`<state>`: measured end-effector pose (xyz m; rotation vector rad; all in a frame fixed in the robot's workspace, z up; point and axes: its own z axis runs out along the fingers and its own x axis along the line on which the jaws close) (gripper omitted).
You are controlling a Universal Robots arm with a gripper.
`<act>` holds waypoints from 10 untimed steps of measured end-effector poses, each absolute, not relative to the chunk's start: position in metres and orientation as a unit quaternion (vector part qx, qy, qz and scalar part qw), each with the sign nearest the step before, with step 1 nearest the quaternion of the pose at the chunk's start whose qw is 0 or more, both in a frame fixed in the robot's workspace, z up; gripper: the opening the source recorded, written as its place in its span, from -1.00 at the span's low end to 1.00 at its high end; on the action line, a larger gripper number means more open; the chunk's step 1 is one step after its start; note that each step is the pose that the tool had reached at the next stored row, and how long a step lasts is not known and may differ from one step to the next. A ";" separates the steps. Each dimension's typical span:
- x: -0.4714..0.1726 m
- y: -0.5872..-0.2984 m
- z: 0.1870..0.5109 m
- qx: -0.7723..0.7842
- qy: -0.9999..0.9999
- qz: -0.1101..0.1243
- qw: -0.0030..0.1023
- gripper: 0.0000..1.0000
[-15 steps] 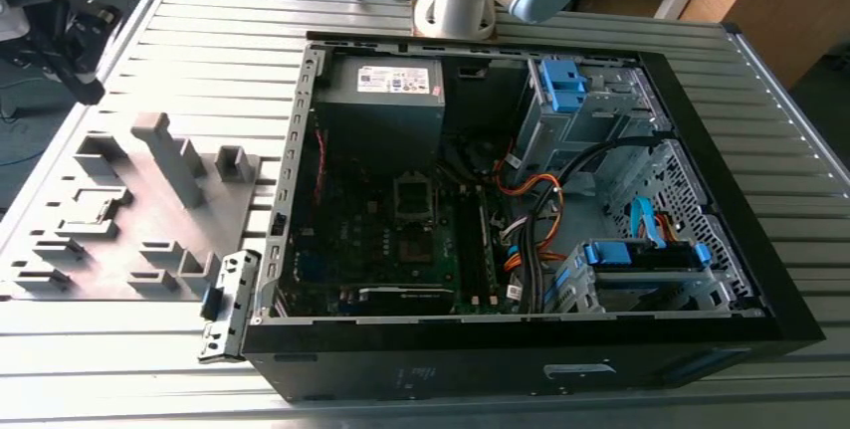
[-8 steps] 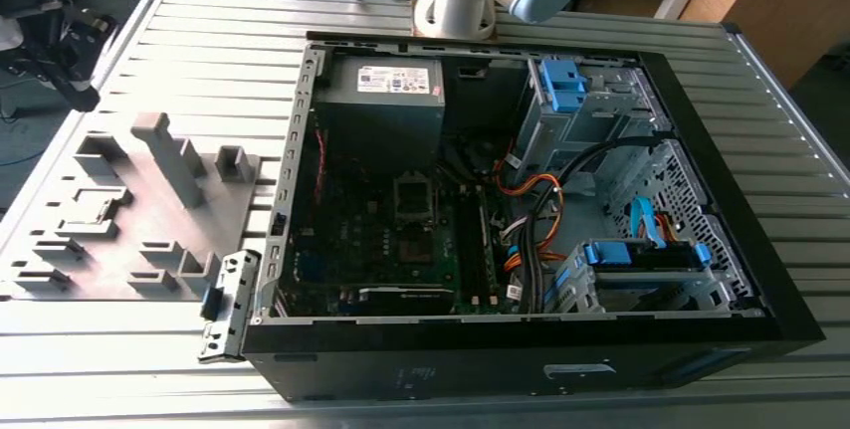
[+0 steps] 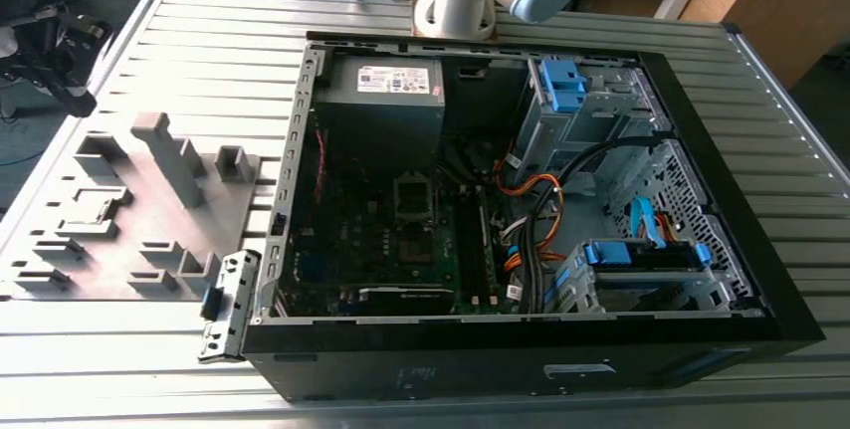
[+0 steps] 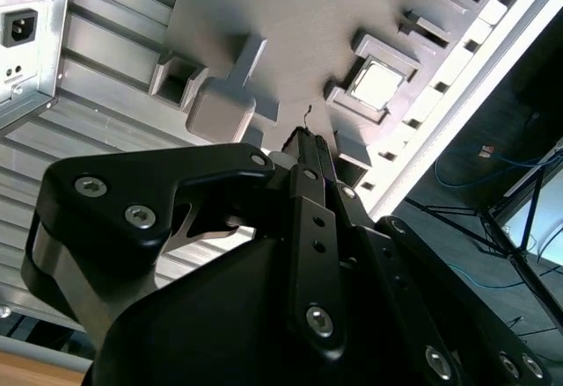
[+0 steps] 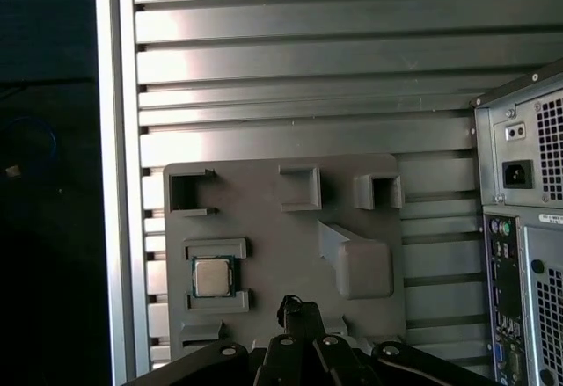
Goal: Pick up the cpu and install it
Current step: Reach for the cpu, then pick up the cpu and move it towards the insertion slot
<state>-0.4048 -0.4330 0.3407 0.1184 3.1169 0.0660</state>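
Observation:
The cpu point(image 5: 212, 277) is a small silver square lying flat in a framed pocket of the grey holder tray point(image 5: 281, 228). It also appears in the second wrist view, cpu point(image 4: 376, 84). My gripper point(image 5: 297, 309) hangs above the tray, off to one side of the cpu and apart from it, with its black fingers together and nothing between them. The same fingertips point(image 4: 308, 150) show pressed together. In the exterior view the gripper point(image 3: 70, 91) hovers over the far left of the tray point(image 3: 146, 240). The open computer case point(image 3: 531, 200) shows the motherboard socket point(image 3: 414, 195).
The tray carries raised blocks and posts point(image 3: 173, 160) around the pocket. The case's rear panel point(image 5: 528, 254) stands close beside the tray. A ribbed metal table point(image 5: 308, 69) lies under everything; its edge point(image 5: 114, 184) drops off near the tray. Cables and blue drive cages point(image 3: 584, 101) fill the case.

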 end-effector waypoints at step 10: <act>-0.406 -0.433 0.340 0.038 0.999 0.021 0.011 -0.79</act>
